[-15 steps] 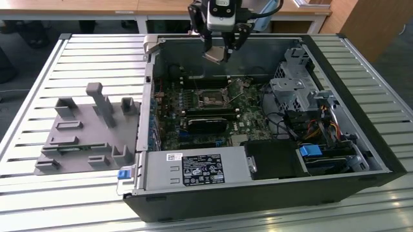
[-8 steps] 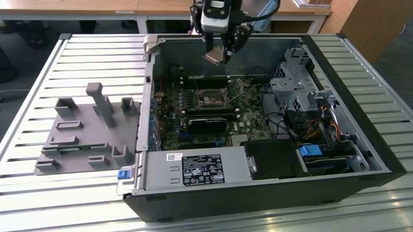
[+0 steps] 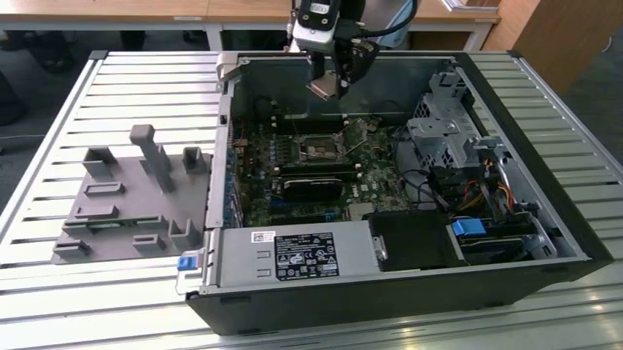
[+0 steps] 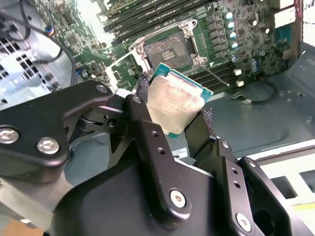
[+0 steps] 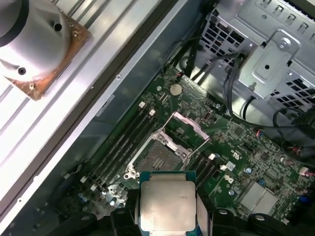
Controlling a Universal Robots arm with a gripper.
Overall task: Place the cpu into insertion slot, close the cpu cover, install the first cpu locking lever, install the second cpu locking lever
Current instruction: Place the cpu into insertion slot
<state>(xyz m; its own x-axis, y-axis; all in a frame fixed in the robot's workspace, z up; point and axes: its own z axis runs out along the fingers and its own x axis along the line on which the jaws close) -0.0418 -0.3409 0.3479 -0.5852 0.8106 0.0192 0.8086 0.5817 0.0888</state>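
Open computer case (image 3: 389, 302) lies on its side on the slatted table (image 3: 58, 87). Inside it I see the green motherboard (image 3: 292, 175), a grey power supply (image 3: 292, 255) along the near edge, and a metal drive cage (image 3: 443, 135) with cables on the exterior view's right. A grey moulded fixture (image 3: 127, 197) sits on the table just outside the case, on the exterior view's left.

The insertion slot (image 5: 156, 160) is in the motherboard with nothing in it, its dark centre exposed. The cpu cover (image 5: 186, 125) is swung up off the slot and stands tilted at its edge.

The end effector (image 4: 173, 112) hangs above the case interior, well clear of the board. Its two black fingers (image 4: 147, 128) are closed partway, pinching the cpu (image 4: 174, 96) by opposite edges. The cpu's silvery top faces the wrist cameras and its green rim shows. It is in the air, tilted, touching only the fingers, and both wrist views show the slot beyond it.
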